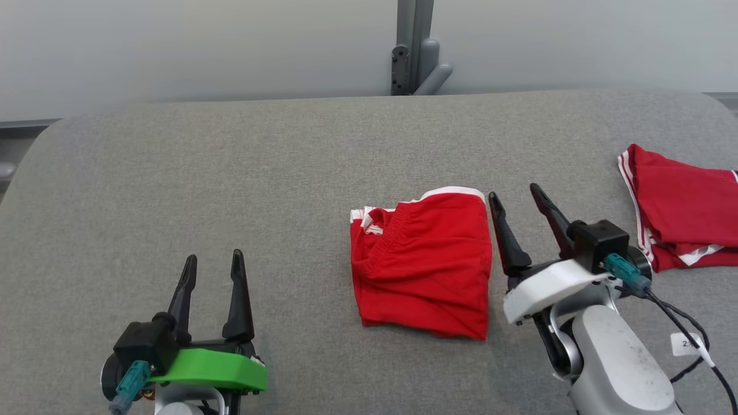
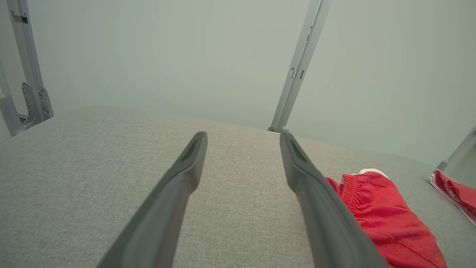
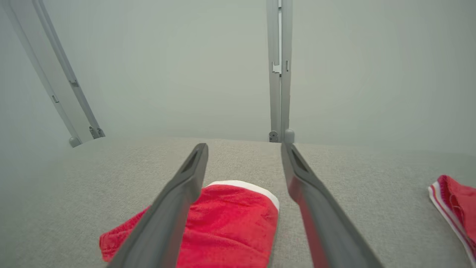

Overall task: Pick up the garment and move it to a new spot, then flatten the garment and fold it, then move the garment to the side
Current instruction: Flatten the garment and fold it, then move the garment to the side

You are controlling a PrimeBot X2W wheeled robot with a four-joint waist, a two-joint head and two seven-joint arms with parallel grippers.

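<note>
Work surface [image 1: 230,173]: grey woven fabric, flat, rounded far corners. Behind it is a plain pale wall [image 1: 173,46], with a grey metal upright [image 1: 415,46] ahead of both claws and roughly between them. Left gripper [image 1: 214,255], green mount: fingers spread wide, nothing held, bare fabric beneath. Right gripper [image 1: 514,191], white mount: fingers equally wide, empty. The folded red garment [image 1: 424,265], white trim at its far edge, lies flat just left of the right gripper and well to the right of the left one. Finger contact with the cloth: none. A second red garment [image 1: 680,213], white-striped, lies folded to the right of the right gripper.
</note>
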